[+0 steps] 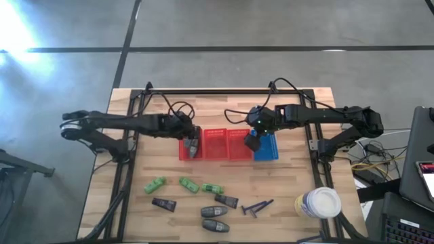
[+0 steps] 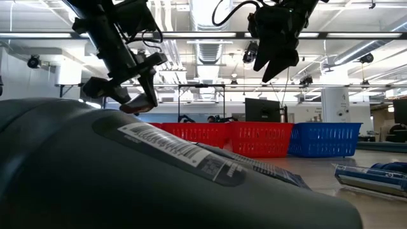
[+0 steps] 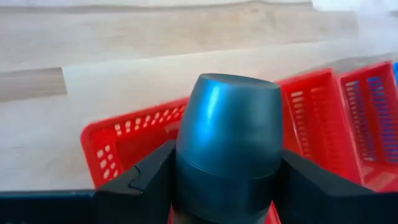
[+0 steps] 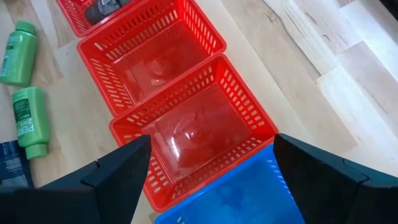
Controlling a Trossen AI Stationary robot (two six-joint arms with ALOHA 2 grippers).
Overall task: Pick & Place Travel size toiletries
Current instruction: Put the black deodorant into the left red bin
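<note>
My left gripper [image 1: 189, 131] hangs over the leftmost red basket [image 1: 184, 150], shut on a grey rounded container [image 3: 227, 134]. My right gripper [image 1: 251, 143] is open and holds nothing; it hovers where the third red basket [image 4: 199, 134] meets the blue basket [image 1: 268, 148]. On the near half of the table lie three green bottles [image 1: 188, 183], two dark tubes [image 1: 164, 203], two more grey containers [image 1: 211, 212] and dark-blue razors [image 1: 258, 207]. One grey container [image 2: 127, 172] lies close in front of the low camera. My left gripper pinches the grey container between its two fingers [image 3: 146, 180], one on each side of its body [image 3: 186, 174]. The rounded end [image 3: 233, 93] sticks out past the fingertips. The container is lifted clear above the red basket [image 3: 124, 134].
Three red baskets and one blue basket stand in a row across the table's middle. A big yellow jar with a white lid [image 1: 317, 203] stands at the near right corner. A black frame [image 1: 224, 91] runs along the table's far and side edges. Bare wood shows between baskets and toiletries.
</note>
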